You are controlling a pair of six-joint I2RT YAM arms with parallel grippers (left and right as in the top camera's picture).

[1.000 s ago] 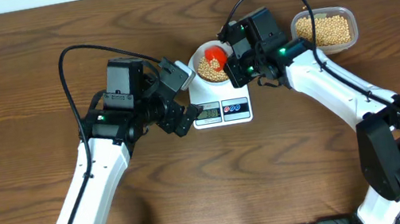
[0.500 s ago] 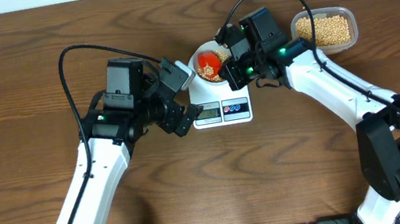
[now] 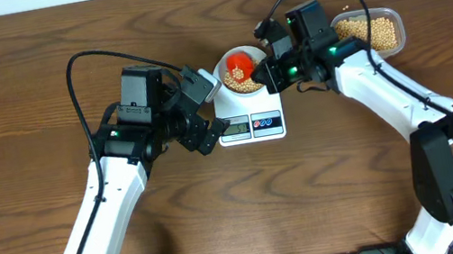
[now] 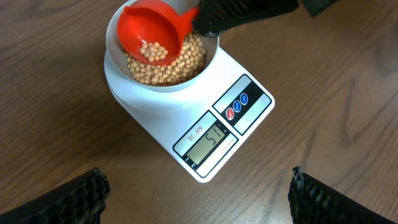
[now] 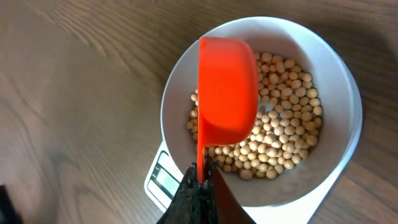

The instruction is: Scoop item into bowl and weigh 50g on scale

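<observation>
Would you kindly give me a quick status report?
Left gripper open, beside scale. Right gripper shut on red scoop over bowl of beans. Nothing in the way.

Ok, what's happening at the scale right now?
The right gripper is shut on the handle of the red scoop, holding it, with a few beans in it, over the bowl. The bowl sits on the scale, partly filled with beans; the display reads what looks like 51. The left gripper hangs open beside the scale, holding nothing.
</observation>
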